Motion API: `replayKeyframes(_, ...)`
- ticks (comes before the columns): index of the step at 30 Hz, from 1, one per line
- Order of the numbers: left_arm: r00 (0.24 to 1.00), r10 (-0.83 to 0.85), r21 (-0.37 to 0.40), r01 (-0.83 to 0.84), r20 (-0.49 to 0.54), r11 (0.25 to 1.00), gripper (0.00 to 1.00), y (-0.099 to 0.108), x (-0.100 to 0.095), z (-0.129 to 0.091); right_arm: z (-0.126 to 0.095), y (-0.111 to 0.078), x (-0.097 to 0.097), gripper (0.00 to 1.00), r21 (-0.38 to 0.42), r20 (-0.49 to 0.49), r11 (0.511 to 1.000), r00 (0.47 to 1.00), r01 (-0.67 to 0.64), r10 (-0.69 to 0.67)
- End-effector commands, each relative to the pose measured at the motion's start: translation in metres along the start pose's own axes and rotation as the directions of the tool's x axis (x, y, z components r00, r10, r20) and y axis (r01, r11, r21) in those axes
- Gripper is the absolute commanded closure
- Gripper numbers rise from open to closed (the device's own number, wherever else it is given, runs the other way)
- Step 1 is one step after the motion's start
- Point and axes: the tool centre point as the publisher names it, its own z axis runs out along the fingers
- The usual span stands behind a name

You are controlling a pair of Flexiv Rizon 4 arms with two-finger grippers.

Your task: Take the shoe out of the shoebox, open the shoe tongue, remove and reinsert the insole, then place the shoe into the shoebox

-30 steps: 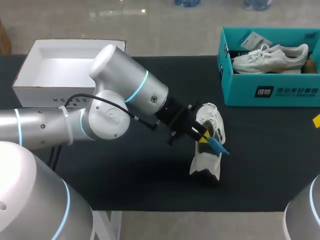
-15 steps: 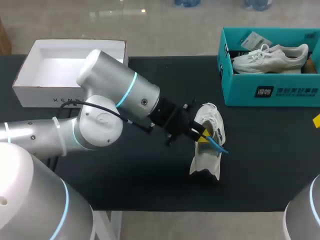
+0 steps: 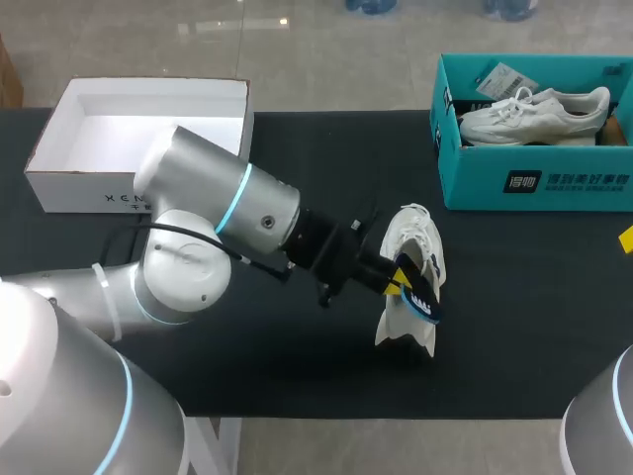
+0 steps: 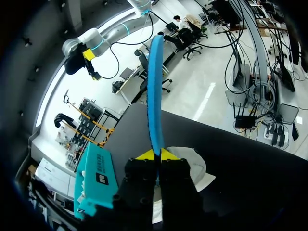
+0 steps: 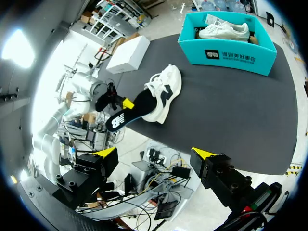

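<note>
Left gripper [image 4: 155,155] clamps one insole [image 4: 155,91], one shoe [image 3: 409,236] on table [image 3: 534,297]; right gripper [image 5: 155,153] spread wide

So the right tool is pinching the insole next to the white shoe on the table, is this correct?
Not quite. It is the left tool that is pinching the insole next to the white shoe on the table, as the head view shows. The right tool is open and holds nothing.

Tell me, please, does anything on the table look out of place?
Yes: the white shoe stands upright outside the teal shoebox, and its insole sticks out of it, pinched edge-on in the left gripper.
</note>
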Motion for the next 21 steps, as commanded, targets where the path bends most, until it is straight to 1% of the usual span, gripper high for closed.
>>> replayKeyframes(1, 1.0, 0.0, 0.002, 0.0, -0.001, 1.0, 0.8, 0.002, 0.003, 0.007, 0.001, -0.009, 0.001, 0.0, -0.075, 0.005, 0.997, 1.0, -0.001, 0.001)
replayKeyframes(4, 1.0, -0.005, -0.006, 0.005, -0.011, 1.0, 0.54, 0.005, 0.004, 0.009, 0.001, -0.009, 0.001, 0.0, -0.075, 0.005, 0.997, 1.0, -0.001, 0.001)
replayKeyframes(7, 1.0, -0.009, -0.015, 0.008, -0.017, 1.0, 0.52, 0.009, 0.003, 0.01, 0.001, -0.009, 0.001, 0.0, -0.075, 0.005, 0.997, 1.0, -0.001, 0.001)
replayKeyframes(8, 1.0, -0.009, -0.018, 0.009, -0.019, 1.0, 0.46, 0.01, 0.003, 0.01, 0.001, -0.009, 0.001, 0.0, -0.075, 0.005, 0.997, 1.0, -0.001, 0.001)
replayKeyframes(9, 1.0, -0.009, -0.021, 0.009, -0.021, 1.0, 0.46, 0.011, 0.002, 0.01, 0.001, -0.009, 0.001, 0.0, -0.075, 0.005, 0.997, 1.0, -0.001, 0.001)
replayKeyframes(11, 1.0, -0.011, -0.022, 0.01, -0.02, 1.0, 0.5, 0.012, 0.001, 0.009, 0.001, -0.009, 0.001, 0.0, -0.075, 0.005, 0.997, 1.0, -0.001, 0.001)
replayKeyframes(18, 1.0, -0.006, -0.026, 0.005, -0.014, 1.0, 0.52, 0.014, -0.003, 0.007, 0.001, -0.009, 0.001, 0.0, -0.075, 0.005, 0.997, 1.0, -0.001, 0.001)
replayKeyframes(21, 1.0, -0.005, -0.054, 0.004, -0.013, 0.999, 0.53, 0.021, -0.006, 0.006, 0.001, -0.009, 0.001, 0.0, -0.075, 0.005, 0.997, 1.0, -0.001, 0.001)
